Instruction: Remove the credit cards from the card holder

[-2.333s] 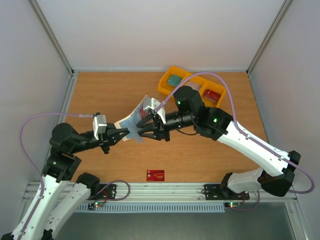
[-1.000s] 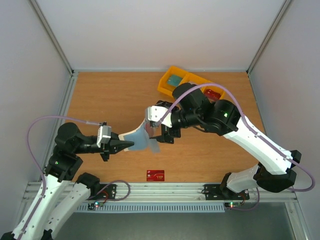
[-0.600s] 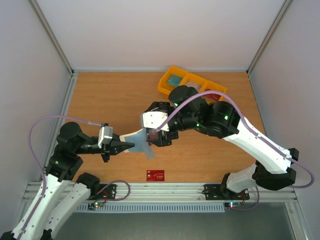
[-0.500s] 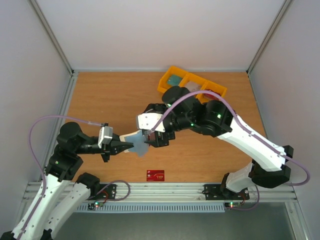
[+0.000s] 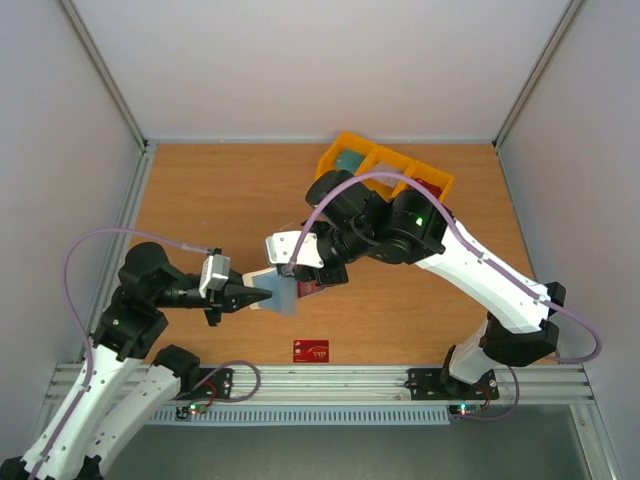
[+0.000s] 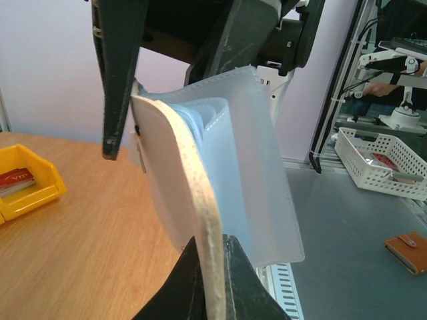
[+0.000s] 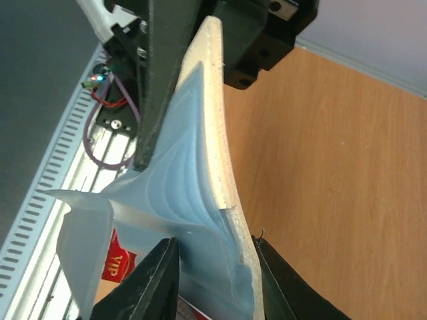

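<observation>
We find the card holder (image 5: 283,296) held off the table (image 5: 200,200), towards the near edge and a little left of centre, between the two arms. It stands open. The cream outer cover (image 6: 200,220) curves along one side, and the pale blue inner sleeves (image 6: 250,180) fan away from it. A translucent flap (image 7: 83,247) hangs loose at the end.

The left gripper (image 6: 212,243) comes in from the left and is clamped on the holder's cream edge, which runs straight between its two closed fingers. The right gripper (image 7: 213,243) reaches in from the far right at the holder's opposite end. Its fingers stand one on each side of the stacked sleeves and cover, part open, so we record it as not yet gripping the holder. The tips of the two grippers lie just beside each other.

In the top view a strip of red shows at the holder beneath the right gripper. We cannot tell whether it is a card in a pocket.

One red card (image 5: 311,350) with white lettering lies flat on the table by the near edge, nearer than the holder and apart from it. A yellow bin (image 5: 327,170) sits at the far side, right of centre, partly hidden by the right arm. A green item (image 5: 348,160) lies in its left compartment, and a second red card (image 6: 15,179) lies in another.
</observation>
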Action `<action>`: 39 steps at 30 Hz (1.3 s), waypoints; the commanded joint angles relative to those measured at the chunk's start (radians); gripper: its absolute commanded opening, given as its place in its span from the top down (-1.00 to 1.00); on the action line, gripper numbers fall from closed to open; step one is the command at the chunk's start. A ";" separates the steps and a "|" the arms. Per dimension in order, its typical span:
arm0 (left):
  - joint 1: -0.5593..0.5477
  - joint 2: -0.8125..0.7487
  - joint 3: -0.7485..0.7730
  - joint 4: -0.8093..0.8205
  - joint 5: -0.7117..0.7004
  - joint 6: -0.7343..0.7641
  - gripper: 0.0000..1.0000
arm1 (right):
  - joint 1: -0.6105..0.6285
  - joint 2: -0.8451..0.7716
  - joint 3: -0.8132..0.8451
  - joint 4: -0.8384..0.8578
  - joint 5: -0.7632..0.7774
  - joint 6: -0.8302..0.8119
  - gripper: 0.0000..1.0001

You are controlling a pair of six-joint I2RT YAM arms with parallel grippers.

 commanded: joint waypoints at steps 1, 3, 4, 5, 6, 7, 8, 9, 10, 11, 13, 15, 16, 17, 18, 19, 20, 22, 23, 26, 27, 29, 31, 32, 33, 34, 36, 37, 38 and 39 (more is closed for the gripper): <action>-0.005 -0.012 0.002 0.085 -0.003 -0.031 0.99 | 0.008 0.031 0.056 -0.074 -0.090 0.023 0.40; -0.005 -0.007 0.003 0.068 -0.029 -0.030 0.99 | 0.008 0.040 0.061 -0.078 -0.139 0.034 0.19; -0.005 -0.005 0.004 0.056 -0.038 -0.022 0.99 | 0.008 0.044 0.062 -0.075 -0.152 0.041 -0.04; -0.007 -0.001 0.006 0.045 -0.053 -0.009 0.99 | 0.008 0.050 0.062 -0.075 -0.155 0.046 -0.10; -0.007 -0.001 0.008 0.036 -0.070 0.003 0.99 | 0.008 0.055 0.063 -0.075 -0.149 0.053 -0.08; -0.007 0.000 0.011 0.029 -0.085 0.016 1.00 | 0.008 0.060 0.063 -0.074 -0.137 0.058 0.00; -0.007 -0.001 0.012 0.024 -0.095 0.022 0.99 | 0.008 0.065 0.063 -0.075 -0.130 0.060 0.12; -0.007 -0.001 0.012 0.024 -0.100 0.028 0.99 | 0.008 0.068 0.063 -0.077 -0.126 0.062 0.22; -0.007 -0.002 0.011 0.025 -0.101 0.031 0.99 | 0.007 0.069 0.063 -0.078 -0.129 0.063 0.32; -0.007 -0.002 0.011 0.029 -0.102 0.031 1.00 | 0.008 0.069 0.063 -0.079 -0.133 0.063 0.41; -0.007 -0.003 0.008 0.031 -0.102 0.023 1.00 | 0.008 0.065 0.062 -0.083 -0.138 0.066 0.64; -0.007 -0.009 0.000 0.031 -0.102 0.020 0.99 | 0.007 0.058 0.055 -0.080 -0.137 0.069 0.96; -0.007 -0.012 -0.002 0.030 -0.101 0.019 0.99 | 0.006 0.054 0.048 -0.076 -0.134 0.073 0.97; -0.007 -0.014 -0.005 0.027 -0.100 0.015 1.00 | 0.005 0.050 0.040 -0.071 -0.128 0.077 0.98; -0.007 -0.018 -0.008 0.026 -0.094 0.012 0.99 | 0.004 0.044 0.028 -0.061 -0.117 0.087 0.98; -0.007 -0.023 -0.009 0.025 -0.086 0.009 0.98 | 0.000 0.040 0.016 -0.049 -0.093 0.099 0.98; -0.007 -0.027 -0.012 0.026 -0.075 0.004 0.79 | -0.003 0.033 0.003 -0.035 -0.072 0.110 0.98; -0.007 -0.038 -0.017 0.026 -0.053 -0.013 0.10 | -0.015 0.019 -0.026 -0.006 -0.034 0.137 0.97; -0.008 -0.045 -0.022 0.026 -0.041 -0.017 -0.14 | -0.022 0.012 -0.040 0.011 -0.018 0.150 0.98; -0.007 -0.062 -0.036 0.020 -0.037 -0.016 -0.77 | -0.036 0.000 -0.057 0.058 0.034 0.202 0.98; -0.007 -0.064 -0.041 0.018 -0.061 -0.007 -0.88 | -0.035 0.005 -0.049 0.068 0.052 0.223 0.98; -0.008 -0.064 -0.053 0.021 -0.158 -0.002 -0.92 | -0.035 0.023 -0.017 0.087 0.077 0.278 0.98; -0.012 -0.041 -0.065 0.049 -0.310 -0.029 -0.91 | -0.035 0.059 0.040 0.089 0.082 0.341 0.98; -0.015 -0.022 -0.063 0.052 -0.355 -0.033 -0.87 | -0.035 0.078 0.068 0.086 0.084 0.371 0.98; -0.018 -0.005 -0.062 0.060 -0.372 -0.035 -0.82 | -0.035 0.096 0.090 0.084 0.085 0.392 0.98; -0.022 0.002 -0.062 0.077 -0.378 -0.035 -0.77 | -0.034 0.111 0.109 0.078 0.078 0.405 0.98; -0.033 0.009 -0.066 0.104 -0.366 -0.035 -0.65 | -0.034 0.131 0.130 0.057 0.048 0.402 0.98; -0.037 0.012 -0.064 0.110 -0.353 -0.035 -0.56 | -0.033 0.134 0.131 0.049 0.032 0.396 0.98; -0.039 0.015 -0.064 0.113 -0.342 -0.063 -0.41 | -0.033 0.132 0.128 0.041 0.008 0.384 0.98; -0.039 0.015 -0.066 0.115 -0.332 -0.082 -0.18 | -0.033 0.125 0.119 0.038 -0.022 0.372 0.98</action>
